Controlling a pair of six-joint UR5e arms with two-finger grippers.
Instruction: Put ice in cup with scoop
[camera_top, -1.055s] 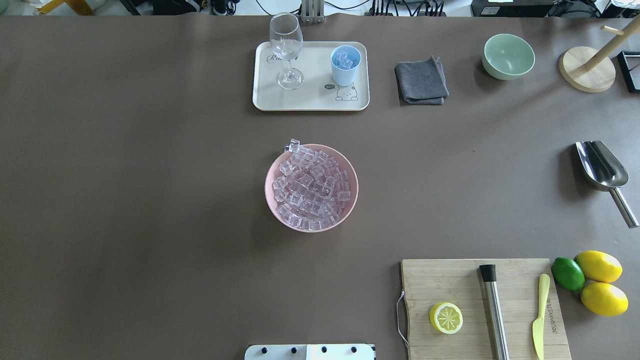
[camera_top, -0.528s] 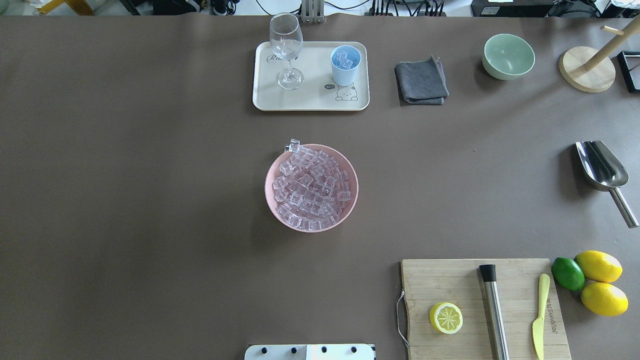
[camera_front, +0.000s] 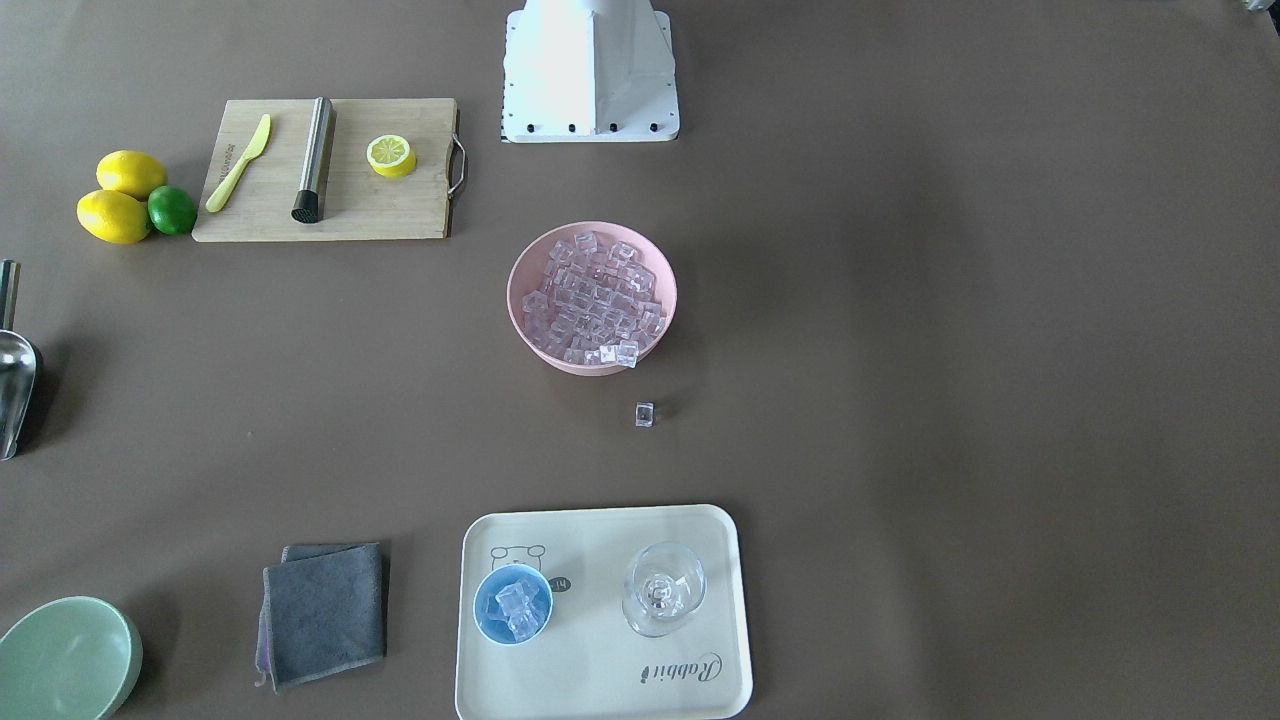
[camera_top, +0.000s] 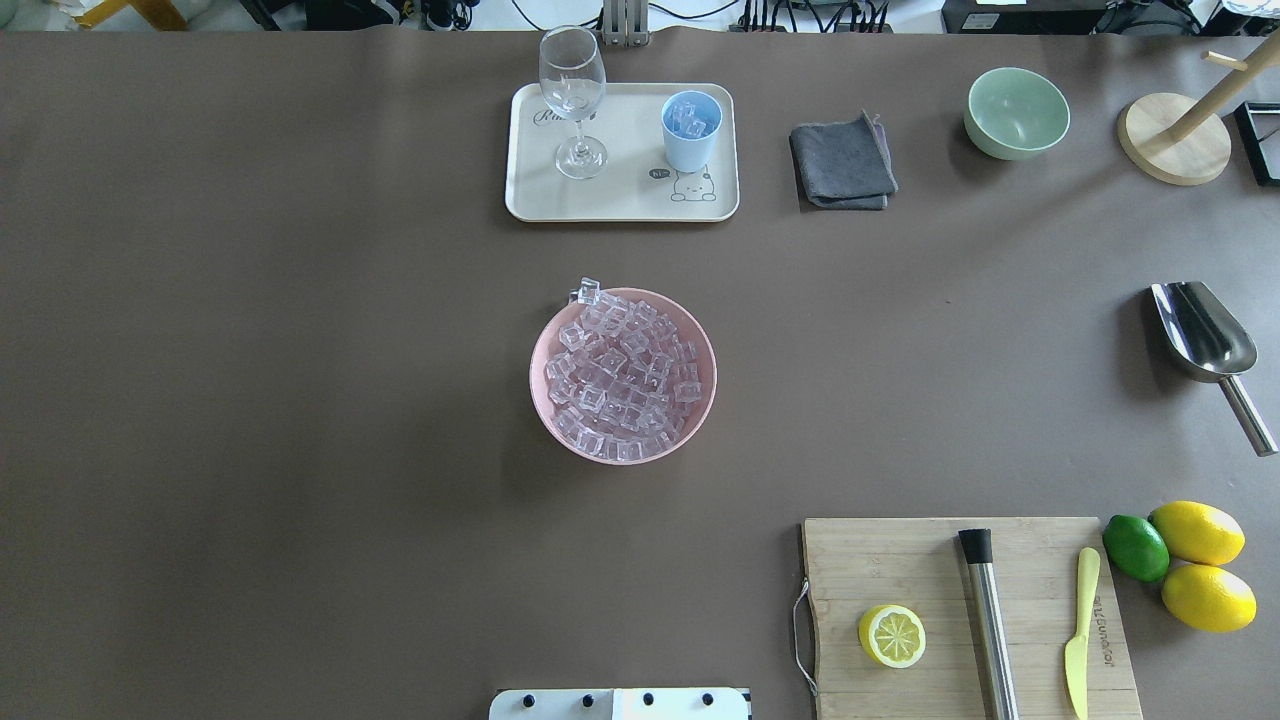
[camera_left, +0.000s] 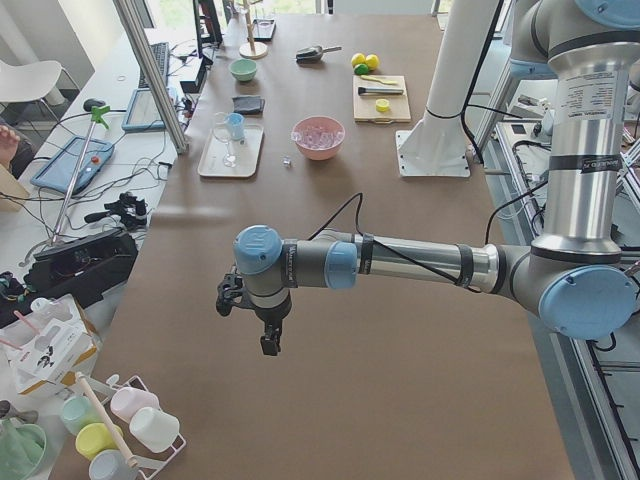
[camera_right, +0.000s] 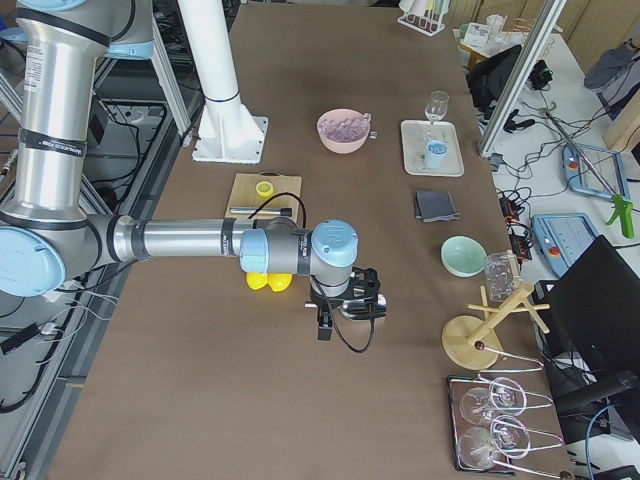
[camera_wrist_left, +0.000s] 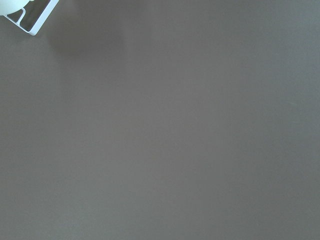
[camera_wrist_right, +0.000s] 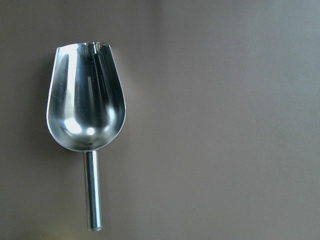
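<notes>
- Looks straight down on a plain brown table surface (camera_wrist_left: 170, 130) that fills nearly the whole view.
- Catches a white-edged frame (camera_wrist_left: 35, 17) with a dark inner strip, cut off at the top-left corner.
- Shows a faint shadow (camera_wrist_left: 85, 45) just beside that frame.

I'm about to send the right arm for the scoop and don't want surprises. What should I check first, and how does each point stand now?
1. Scoop lies free on the table, handle clear: ok.
2. Right hand open for the grasp: cannot tell; it shows only in a side view.
3. Cup upright on the tray: ok, with some ice in it.
4. Bowl well stocked with ice: ok.
5. No loose ice: not ok, a stray cube lies on the table beside the bowl.
6. Left hand far from the scoop: ok.
</notes>
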